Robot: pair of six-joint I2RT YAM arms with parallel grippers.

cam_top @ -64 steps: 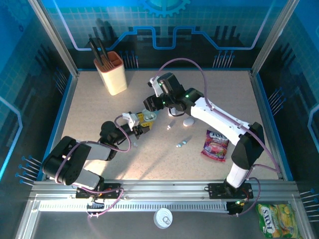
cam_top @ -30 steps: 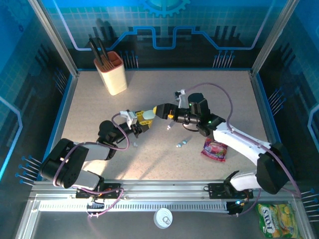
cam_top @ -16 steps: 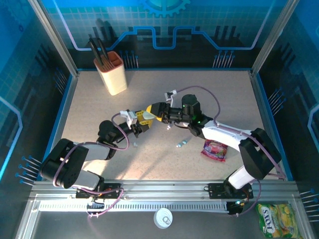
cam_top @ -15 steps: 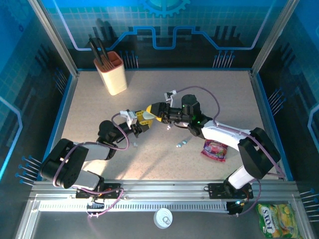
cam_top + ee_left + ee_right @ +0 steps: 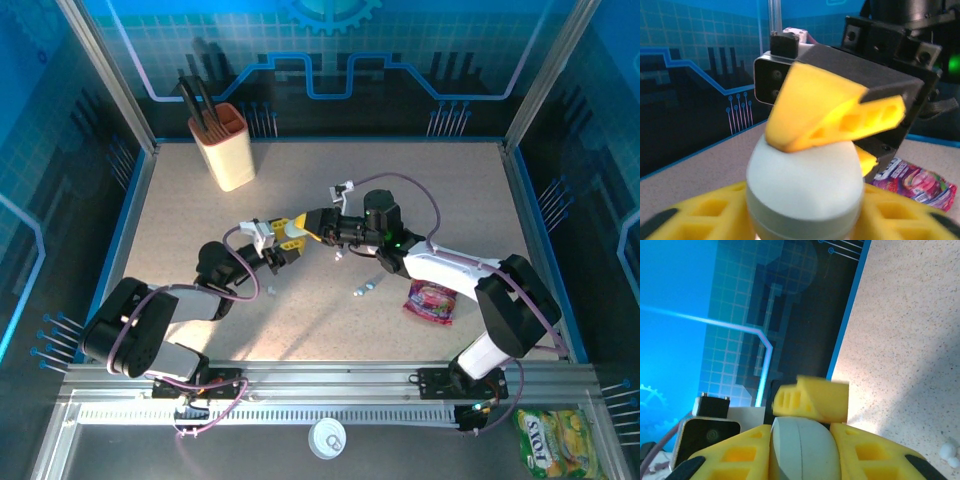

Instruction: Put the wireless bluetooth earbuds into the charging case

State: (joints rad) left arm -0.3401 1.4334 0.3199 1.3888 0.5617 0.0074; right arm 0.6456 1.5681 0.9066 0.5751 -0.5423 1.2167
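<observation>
Left claw (image 5: 287, 243) reaches toward centre with the case (image 5: 805, 185) seated between its fingers. Whether it clamps or merely cradles the case cannot be told. Right claw (image 5: 318, 224) meets it head-on, clenched across the same case, with one finger pressed on top.

Judgement: a two-claw hold, apparently off the surface (image 5: 420, 180), for a handover or for opening. The lid appears closed.

Buds (image 5: 365, 288) lie loose on the surface right of the claws, none inserted. Packet (image 5: 432, 297) lies further right, uninvolved.
</observation>
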